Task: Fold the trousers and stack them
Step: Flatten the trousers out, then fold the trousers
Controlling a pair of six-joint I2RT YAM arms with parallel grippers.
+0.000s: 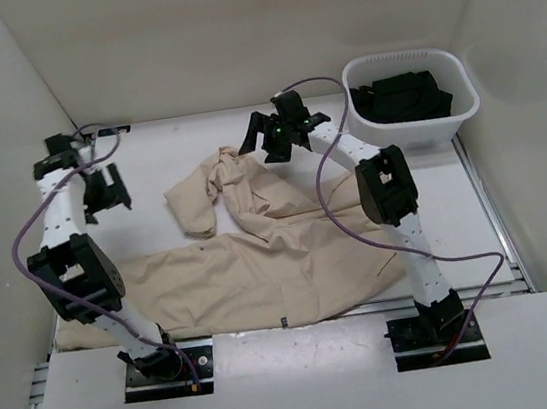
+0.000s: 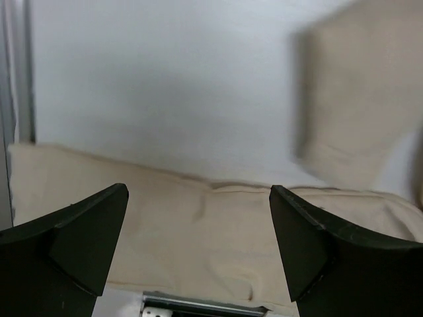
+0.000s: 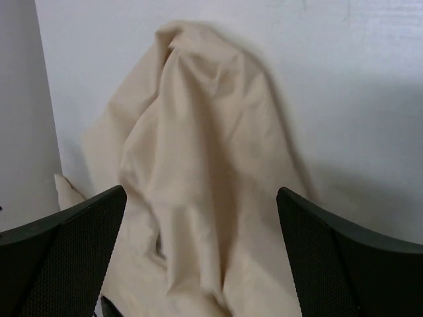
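On the table (image 1: 176,152), the trousers (image 1: 261,262) lie crumpled, one leg flat along the near edge, the other bunched toward the back. The right gripper (image 3: 201,191) hangs wide open and empty above the bunch. The left gripper (image 2: 198,190), also spread and empty, hovers over the flat leg. A white tub (image 1: 411,134) of black clothes (image 1: 403,97) sits far right.

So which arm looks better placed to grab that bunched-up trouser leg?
Right. The right gripper hangs open close by the bunched leg of the trousers; the left gripper is farther off.
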